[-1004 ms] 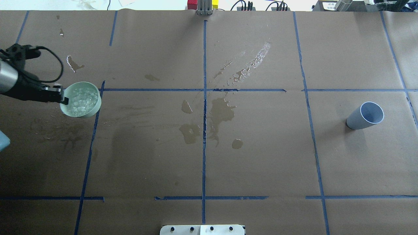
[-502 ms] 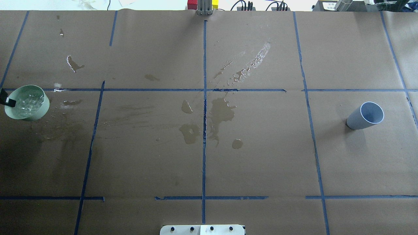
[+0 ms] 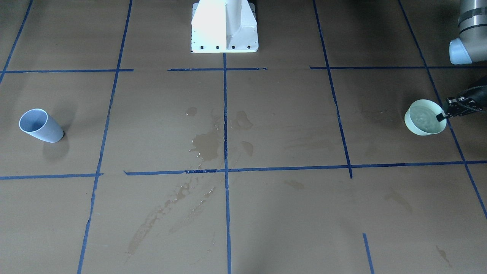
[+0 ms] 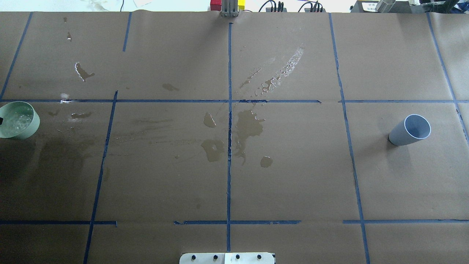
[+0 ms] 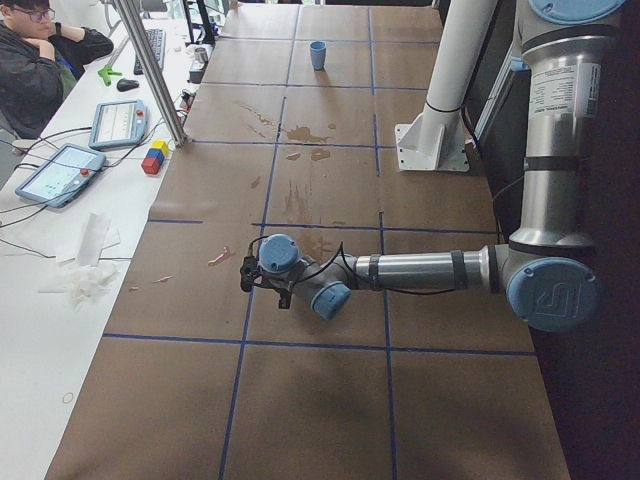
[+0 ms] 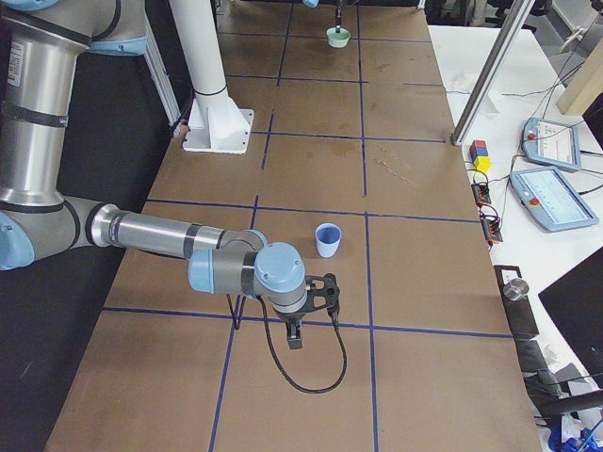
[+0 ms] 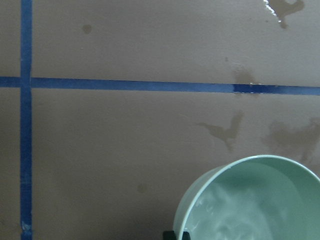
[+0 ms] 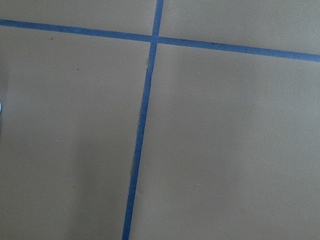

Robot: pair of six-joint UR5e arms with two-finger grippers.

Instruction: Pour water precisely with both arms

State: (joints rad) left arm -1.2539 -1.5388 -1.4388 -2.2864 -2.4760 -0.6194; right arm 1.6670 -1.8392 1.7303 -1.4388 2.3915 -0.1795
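left gripper [image 3: 442, 116] clamped on rim of the pale green cup [image 3: 417, 129], rippled water [image 3: 423, 115] inside, right gripper [image 6: 294, 339] near the blue cup [image 6: 327, 240], open and empty

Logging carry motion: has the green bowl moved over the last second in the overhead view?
Yes. The green bowl has travelled leftward, from beside the vertical blue tape line to the view's left edge.

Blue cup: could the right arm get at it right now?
Probably yes: the right arm's tool hangs close beside the blue cup, and nothing stands between them.
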